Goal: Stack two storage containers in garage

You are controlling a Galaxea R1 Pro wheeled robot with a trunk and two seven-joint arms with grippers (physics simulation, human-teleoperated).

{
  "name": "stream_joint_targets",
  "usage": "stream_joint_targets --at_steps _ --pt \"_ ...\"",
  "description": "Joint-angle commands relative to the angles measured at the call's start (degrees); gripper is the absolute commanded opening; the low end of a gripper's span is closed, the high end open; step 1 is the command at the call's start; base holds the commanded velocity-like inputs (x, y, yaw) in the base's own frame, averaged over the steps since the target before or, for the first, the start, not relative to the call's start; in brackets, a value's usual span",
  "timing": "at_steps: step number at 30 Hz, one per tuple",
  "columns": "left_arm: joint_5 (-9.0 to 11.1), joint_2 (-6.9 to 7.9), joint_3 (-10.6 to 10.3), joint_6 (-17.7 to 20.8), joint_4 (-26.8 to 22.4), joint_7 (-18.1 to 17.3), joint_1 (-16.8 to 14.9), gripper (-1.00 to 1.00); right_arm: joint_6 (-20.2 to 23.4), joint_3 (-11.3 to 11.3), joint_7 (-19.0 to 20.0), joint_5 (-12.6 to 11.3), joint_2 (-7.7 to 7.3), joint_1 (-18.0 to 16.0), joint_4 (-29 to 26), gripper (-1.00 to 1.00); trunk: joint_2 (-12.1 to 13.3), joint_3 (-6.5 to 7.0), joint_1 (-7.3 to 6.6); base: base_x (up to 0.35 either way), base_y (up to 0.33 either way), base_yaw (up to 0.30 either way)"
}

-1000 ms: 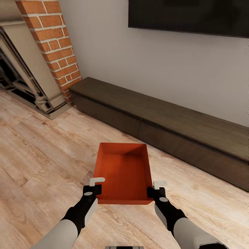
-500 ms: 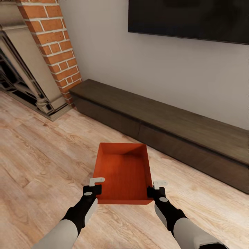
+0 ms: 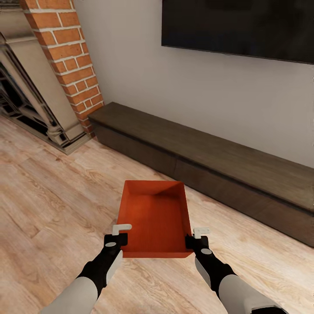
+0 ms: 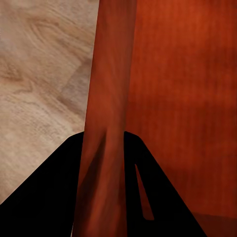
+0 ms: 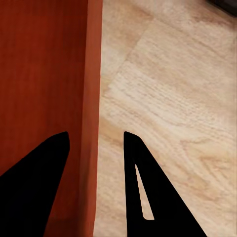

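— Over the light wood plank floor (image 3: 48, 205), centre near: what is listed?
— One storage container (image 3: 156, 216), orange-red, lidless, tapered walls, held level between both arms, above the floor.

— State of the left hand (image 3: 116, 239)?
— Clamped on the container's left wall near its near corner; in the left wrist view the wall (image 4: 106, 118) runs between the two dark fingers (image 4: 49, 197), which press against it on both sides.

— And the right hand (image 3: 196, 240)?
— Open around the right wall near the near corner; in the right wrist view the rim (image 5: 93, 98) sits between the fingers (image 5: 34, 182), one inside the bin, one outside over the planks.

— Surroundings?
— Low dark TV bench (image 3: 209, 161) along the far white wall (image 3: 183, 87), running from centre to right. Dark screen (image 3: 237, 26) mounted above it. Brick column (image 3: 65, 61) far left, with a fireplace surround (image 3: 26, 96) beside it at the left edge.
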Motion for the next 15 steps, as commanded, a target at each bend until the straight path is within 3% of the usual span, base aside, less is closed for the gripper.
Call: stream_joint_targets --at_steps 1,15 --pt "-0.39 0.09 -0.26 0.52 -0.12 0.77 0.00 -1.00 -0.10 0.13 -0.61 0.26 -0.05 -0.05 0.02 -1.00 0.40 0.15 -0.23 0.000 0.000 0.000" --pt "-0.30 0.14 -0.16 0.52 -0.12 0.77 0.00 -1.00 -0.09 0.18 -0.69 0.65 -0.05 -0.05 -0.26 -1.00 6.02 2.67 -3.31 0.000 0.000 0.000"
